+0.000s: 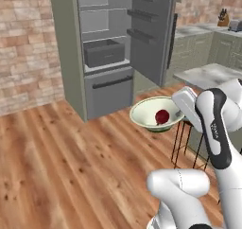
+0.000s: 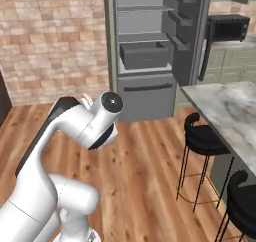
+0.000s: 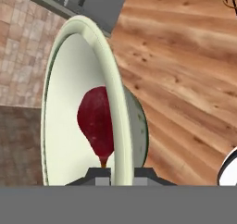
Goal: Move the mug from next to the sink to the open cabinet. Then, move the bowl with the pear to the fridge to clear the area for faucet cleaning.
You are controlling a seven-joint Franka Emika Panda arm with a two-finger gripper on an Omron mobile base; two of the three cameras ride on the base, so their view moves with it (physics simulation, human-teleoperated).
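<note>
1. Gripper: its two finger tips stand on either side of the bowl rim, one inside and one outside, clamped on that rim. The bowl hangs in the air over the wooden floor, carried by nothing else.
2. Inside the bowl the pear rests on the cream bottom, on the side nearest the gripper; in the hand view its narrow end points down toward the finger tips.
3. Beyond the bowl stands the fridge, door swung wide to the right, grey interior exposed. From the left base view it lies ahead of the bowl and somewhat to the left, well apart across bare floor.
4. A pushed-in drawer and the thin white shelves above it sit higher than the bowl's present height, so I judge the coming move calls for a forward carry with some lift, keeping the bowl level so the pear does not roll out.
5. Bar stools and the marble counter flank the path on the right, close to the arm.
</note>
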